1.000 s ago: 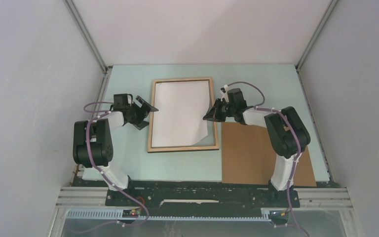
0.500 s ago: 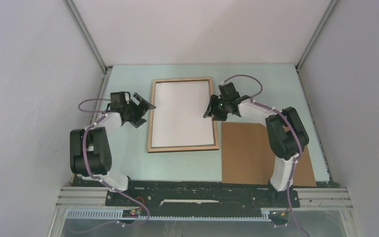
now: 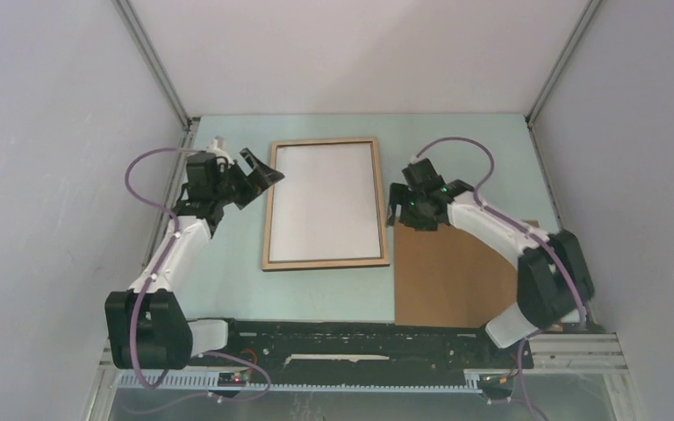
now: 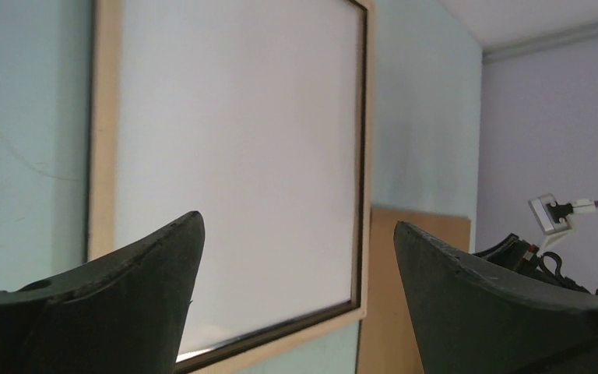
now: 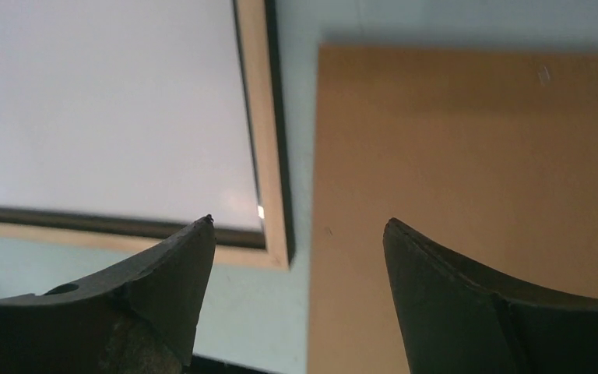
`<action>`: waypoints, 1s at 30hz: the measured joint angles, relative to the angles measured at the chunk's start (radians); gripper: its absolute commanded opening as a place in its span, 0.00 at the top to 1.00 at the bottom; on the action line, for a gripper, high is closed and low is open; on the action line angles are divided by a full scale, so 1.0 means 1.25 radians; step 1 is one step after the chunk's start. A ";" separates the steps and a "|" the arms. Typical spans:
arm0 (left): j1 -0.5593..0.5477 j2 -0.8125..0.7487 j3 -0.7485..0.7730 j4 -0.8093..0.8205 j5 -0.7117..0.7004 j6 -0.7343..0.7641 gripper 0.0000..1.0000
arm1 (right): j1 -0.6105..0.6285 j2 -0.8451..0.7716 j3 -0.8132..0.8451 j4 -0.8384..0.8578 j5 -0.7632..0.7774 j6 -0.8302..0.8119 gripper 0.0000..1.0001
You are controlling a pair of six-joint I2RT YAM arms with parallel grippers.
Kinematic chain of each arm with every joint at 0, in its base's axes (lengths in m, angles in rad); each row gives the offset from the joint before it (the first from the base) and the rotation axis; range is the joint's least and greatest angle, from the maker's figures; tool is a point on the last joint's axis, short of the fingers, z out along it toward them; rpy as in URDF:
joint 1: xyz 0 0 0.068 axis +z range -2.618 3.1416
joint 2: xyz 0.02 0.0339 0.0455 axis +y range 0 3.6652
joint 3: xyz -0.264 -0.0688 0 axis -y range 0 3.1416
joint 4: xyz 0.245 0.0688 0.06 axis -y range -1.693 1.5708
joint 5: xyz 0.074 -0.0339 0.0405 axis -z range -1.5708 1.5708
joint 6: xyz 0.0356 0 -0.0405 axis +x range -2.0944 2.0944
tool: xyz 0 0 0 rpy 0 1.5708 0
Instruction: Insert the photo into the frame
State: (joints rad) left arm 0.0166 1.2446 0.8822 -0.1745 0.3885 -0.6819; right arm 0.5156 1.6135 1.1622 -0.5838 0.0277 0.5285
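Frame (image 3: 325, 262) lying flat, wood back up, photo (image 3: 323, 197) inside it, white reverse showing, printed side hidden, left gripper (image 3: 261, 171) spread, empty, beside left rim, right gripper (image 5: 297, 227) spread, empty, over backing board (image 3: 456, 272) edge

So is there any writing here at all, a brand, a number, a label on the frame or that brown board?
No text can be read anywhere.
The frame has a bare wood rim.
The photo shows only a blank white side.
The brown board is plain.
A small white tag on a cable is too small to tell.
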 measured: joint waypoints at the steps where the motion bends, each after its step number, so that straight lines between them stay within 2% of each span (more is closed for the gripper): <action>1: -0.014 -0.003 0.000 0.001 0.009 0.004 0.02 | 0.001 -0.040 -0.038 -0.002 0.000 0.000 0.12; 9: -0.197 -0.018 0.000 0.000 0.057 0.050 0.02 | -0.028 -0.353 -0.320 -0.029 -0.013 0.040 0.10; 15: -0.393 -0.028 0.000 -0.006 0.043 0.088 0.03 | -0.193 -0.483 -0.448 -0.037 -0.087 0.089 0.06; 19: -0.563 -0.025 0.000 -0.012 -0.007 0.092 0.06 | -0.323 -0.507 -0.481 -0.025 -0.166 0.101 0.08; 23: -0.736 -0.009 -0.009 0.017 -0.084 0.060 0.05 | -0.362 -0.497 -0.490 -0.014 -0.190 0.102 0.09; 26: -0.817 -0.010 -0.064 0.095 -0.156 -0.005 0.05 | -0.371 -0.490 -0.498 -0.002 -0.188 0.101 0.09; 30: -0.877 0.011 -0.140 0.163 -0.274 -0.117 0.03 | -0.400 -0.455 -0.505 0.011 -0.175 0.103 0.10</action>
State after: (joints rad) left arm -1.0801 1.2587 0.7071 0.0292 0.0456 -0.8288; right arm 0.0158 1.0447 0.5304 -0.5701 -0.1909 0.6571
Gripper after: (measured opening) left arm 0.956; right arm 0.912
